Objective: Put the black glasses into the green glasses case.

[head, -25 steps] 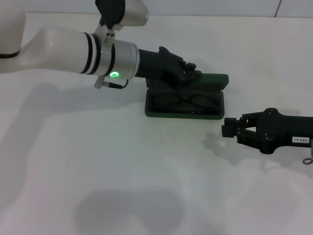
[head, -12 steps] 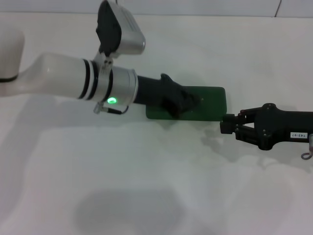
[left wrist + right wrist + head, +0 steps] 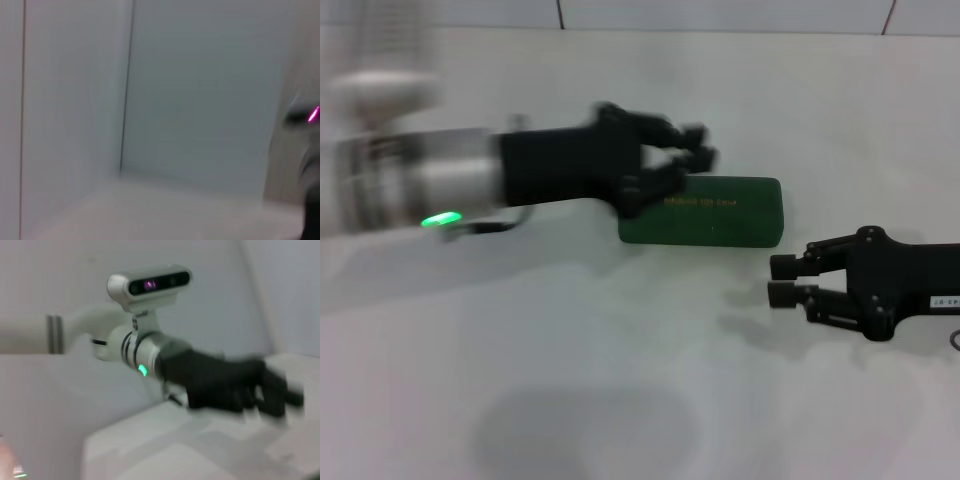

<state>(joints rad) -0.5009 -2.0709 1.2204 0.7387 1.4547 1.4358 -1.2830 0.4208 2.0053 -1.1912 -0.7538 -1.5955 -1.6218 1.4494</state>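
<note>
The green glasses case [image 3: 705, 212] lies shut on the white table, gold lettering on its lid. The black glasses are hidden. My left gripper [image 3: 702, 146] hovers over the case's back left corner, blurred by motion, its fingers nearly closed with nothing between them. It also shows in the right wrist view as the left gripper [image 3: 292, 395], with the left wrist camera [image 3: 150, 286] above it. My right gripper [image 3: 781, 280] stands open just off the case's front right corner, not touching it.
The white table [image 3: 620, 380] spreads out around the case, and a tiled wall [image 3: 720, 15] runs behind it. The left wrist view shows blurred wall [image 3: 190, 90] and table edge, and part of my right arm at the right.
The case went from open with the glasses inside to shut. My left arm has drawn back to the left and lifted off the lid. The right gripper has slipped back from the case's right end.
</note>
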